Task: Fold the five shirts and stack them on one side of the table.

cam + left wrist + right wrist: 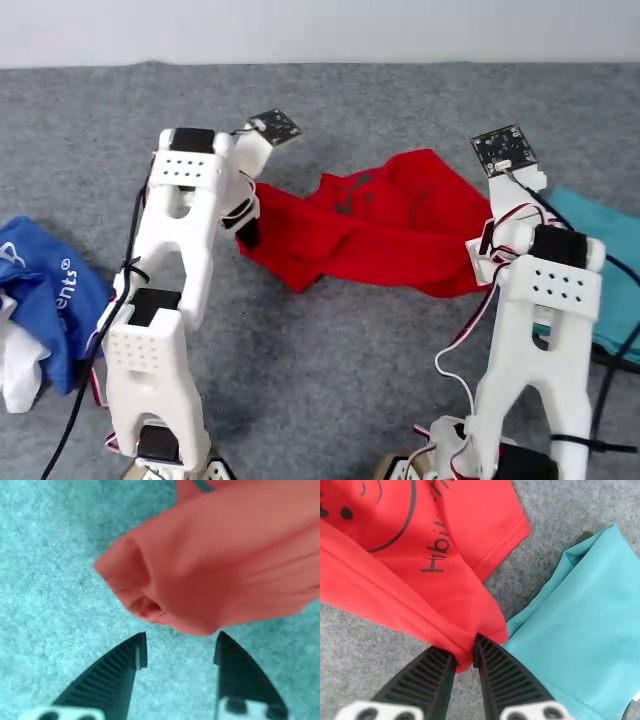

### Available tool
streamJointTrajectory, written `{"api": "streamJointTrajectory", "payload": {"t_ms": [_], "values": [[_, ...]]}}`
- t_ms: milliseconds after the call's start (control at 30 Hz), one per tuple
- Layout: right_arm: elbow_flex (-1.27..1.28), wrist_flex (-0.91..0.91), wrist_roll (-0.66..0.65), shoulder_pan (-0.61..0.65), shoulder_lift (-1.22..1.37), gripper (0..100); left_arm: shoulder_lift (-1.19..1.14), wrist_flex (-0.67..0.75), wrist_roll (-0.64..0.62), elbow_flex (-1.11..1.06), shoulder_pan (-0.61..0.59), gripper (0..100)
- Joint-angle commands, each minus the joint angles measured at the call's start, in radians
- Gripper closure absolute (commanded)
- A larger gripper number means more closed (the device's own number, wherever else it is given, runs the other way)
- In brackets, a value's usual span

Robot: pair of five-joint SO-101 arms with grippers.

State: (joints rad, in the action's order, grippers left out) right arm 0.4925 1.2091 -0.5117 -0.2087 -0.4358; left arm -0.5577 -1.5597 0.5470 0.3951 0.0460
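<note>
Between both arms, crumpled red shirt [390, 230]; right pincer [465, 652] clamps its hem, left pincer [181, 637] gapes.

The grey, felt-covered table [330, 380] carries a crumpled red cloth shirt [390, 230] near its middle (dark print facing up). A teal cloth shirt [610, 270] lies just beside it. A bunched blue printed shirt [45, 290] and a white garment [20, 370] lie together at the opposite edge.

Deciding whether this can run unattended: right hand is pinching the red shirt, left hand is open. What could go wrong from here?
1. The right hand pinches only a thin edge of the red shirt; a pull may slip it free.
2. The left hand is open at a bunched fold, so it may grab several layers.
3. The teal shirt lies right beside the pinch and may get dragged.
</note>
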Motion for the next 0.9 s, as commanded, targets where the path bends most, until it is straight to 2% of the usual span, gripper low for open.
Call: {"api": "streamJointTrajectory", "payload": {"t_ms": [0, 133, 567, 867], "values": [[0.012, -0.007, 0.008, 0.004, -0.004, 98.8, 0.068, -0.014, 0.012, 0.005, 0.029, 77], [0.028, -0.007, 0.008, 0.004, -0.004, 98.8, 0.064, -0.028, 0.012, 0.001, 0.06, 77], [0.028, -0.007, 0.008, 0.002, -0.012, 98.8, -0.091, 0.118, 0.008, 0.008, 0.044, 77], [0.028, -0.015, 0.006, 0.002, -0.005, 98.8, -0.091, 0.124, 0.008, 0.007, 0.048, 96]]}}
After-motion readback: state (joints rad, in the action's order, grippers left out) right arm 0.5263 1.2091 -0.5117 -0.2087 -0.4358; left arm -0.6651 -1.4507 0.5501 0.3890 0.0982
